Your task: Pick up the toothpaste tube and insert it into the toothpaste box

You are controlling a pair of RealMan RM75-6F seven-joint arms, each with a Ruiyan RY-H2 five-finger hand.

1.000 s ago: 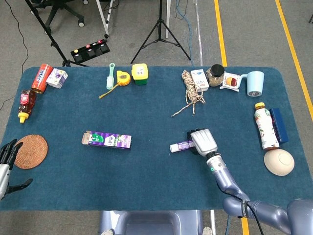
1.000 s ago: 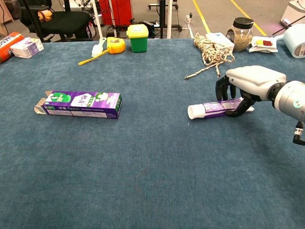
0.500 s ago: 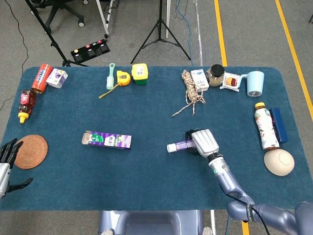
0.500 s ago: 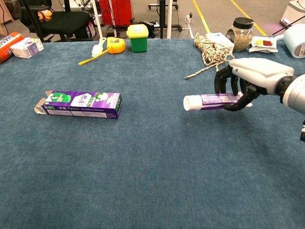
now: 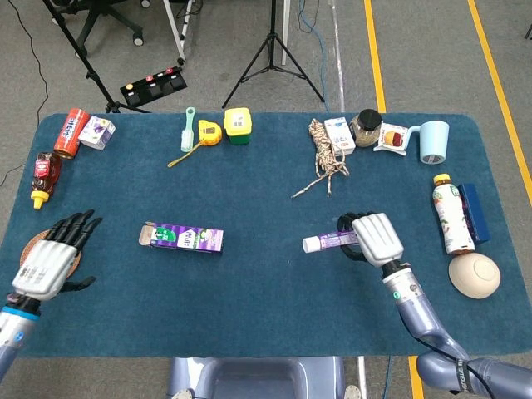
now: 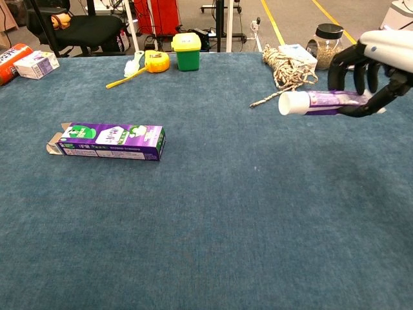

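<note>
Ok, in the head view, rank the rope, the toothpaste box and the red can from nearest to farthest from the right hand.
1. Rope: just beyond the right hand, toward the table's far edge.
2. Toothpaste box: mid-table, off to its left.
3. Red can: far left corner.

Purple toothpaste box is lying flat on blue cloth-covered table, left of centre, open flap end facing left. Robot's right hand is holding white-capped purple toothpaste tube above table, right of centre, cap pointing left twd the box, well apart from it. Left hand is hovering at table's left edge, partly over round woven rattan coaster. Along far edge, L to R: red can, yellow tape measure, coiled beige rope, light blue plastic mug. Round wooden bowl is sitting near right edge, just in front of lying drink bottle w/ yellow cap.
</note>
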